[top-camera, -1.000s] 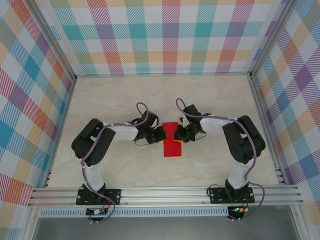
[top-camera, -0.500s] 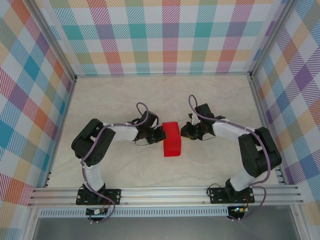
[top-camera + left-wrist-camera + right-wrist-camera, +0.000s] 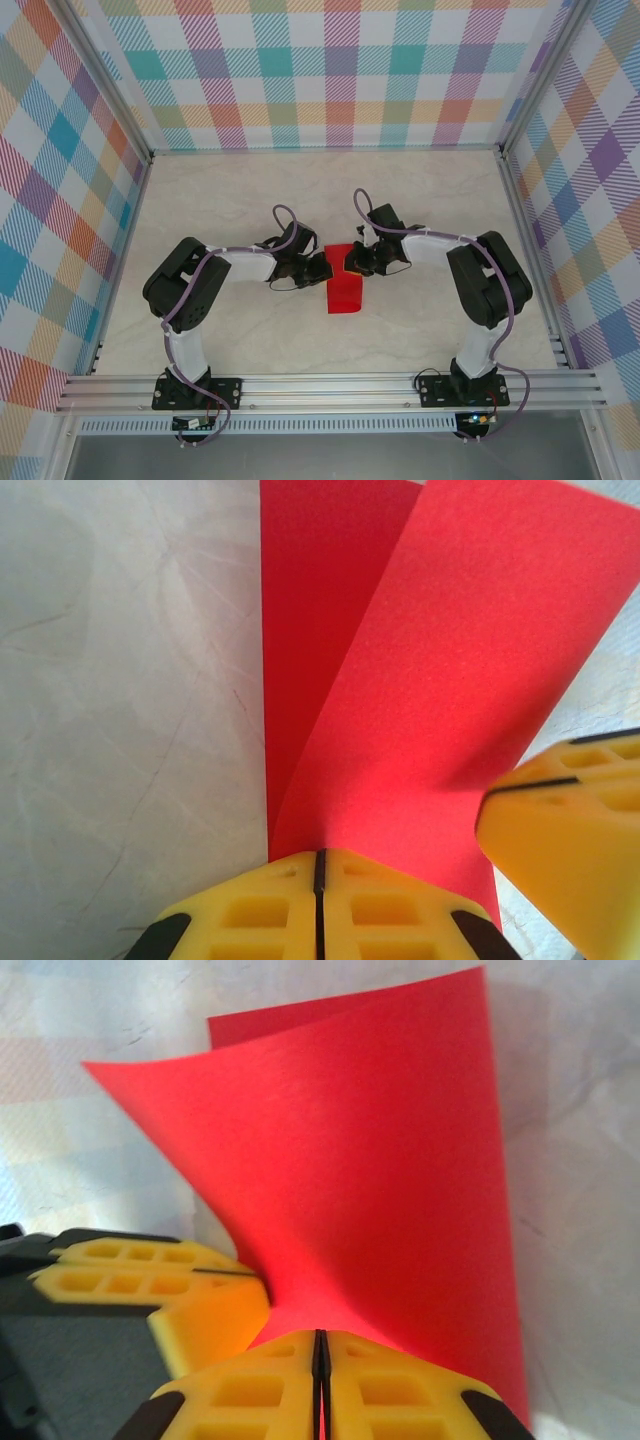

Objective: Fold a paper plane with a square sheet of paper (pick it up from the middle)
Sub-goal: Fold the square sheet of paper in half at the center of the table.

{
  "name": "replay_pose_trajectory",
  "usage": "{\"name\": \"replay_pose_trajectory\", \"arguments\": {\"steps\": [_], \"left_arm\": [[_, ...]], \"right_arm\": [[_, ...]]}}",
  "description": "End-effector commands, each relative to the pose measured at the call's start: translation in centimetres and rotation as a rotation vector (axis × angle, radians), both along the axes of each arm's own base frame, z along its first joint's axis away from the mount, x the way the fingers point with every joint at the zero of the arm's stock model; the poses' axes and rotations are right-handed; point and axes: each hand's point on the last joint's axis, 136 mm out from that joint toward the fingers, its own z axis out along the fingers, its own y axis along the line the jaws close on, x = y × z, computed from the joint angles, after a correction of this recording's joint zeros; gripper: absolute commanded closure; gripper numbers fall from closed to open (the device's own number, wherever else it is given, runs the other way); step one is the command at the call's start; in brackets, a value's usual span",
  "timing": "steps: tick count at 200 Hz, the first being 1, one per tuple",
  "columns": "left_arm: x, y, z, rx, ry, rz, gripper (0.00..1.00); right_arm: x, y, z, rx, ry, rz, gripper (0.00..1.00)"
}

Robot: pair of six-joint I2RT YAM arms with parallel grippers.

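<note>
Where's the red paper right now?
Mid-table in the top view, the red sheet of paper is pinched near the middle of its long sides by the left gripper and right gripper.

Seen from above, left pincer [image 3: 324,268] and right pincer [image 3: 351,262] hide part of the red paper [image 3: 343,296].

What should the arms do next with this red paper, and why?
Probably bring the pinched edge down flat onto the layer beneath. The left gripper and right gripper are both shut side by side on the square sheet of paper, which is doubled over but bowed up, uncreased.
</note>
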Motion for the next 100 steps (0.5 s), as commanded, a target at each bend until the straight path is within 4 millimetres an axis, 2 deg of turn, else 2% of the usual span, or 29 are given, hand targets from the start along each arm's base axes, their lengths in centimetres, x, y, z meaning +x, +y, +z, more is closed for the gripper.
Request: {"name": "replay_pose_trajectory", "arguments": {"steps": [1, 30, 49, 78, 100], "left_arm": [[-6.0, 6.6, -8.5, 0.344, 0.226, 0.023, 0.93], [-6.0, 6.6, -8.4, 0.339, 0.221, 0.024, 0.93], [-6.0, 6.6, -8.4, 0.341, 0.218, 0.025, 0.93], [-5.9, 6.7, -8.4, 0.339, 0.214, 0.027, 0.93], [-5.9, 6.5, -8.5, 0.332, 0.216, 0.023, 0.93]], "right_arm": [[0.8, -0.6, -1.0, -0.045, -0.005, -0.021, 0.90], [1.1, -2.9, -2.8, -0.091, 0.026, -0.078, 0.90], [1.4, -4.4, -2.9, -0.104, 0.026, -0.114, 0.90], [2.1, -5.8, -1.5, -0.112, -0.011, -0.156, 0.90], [2.3, -4.5, 0.9, -0.080, -0.057, -0.131, 0.90]]}}
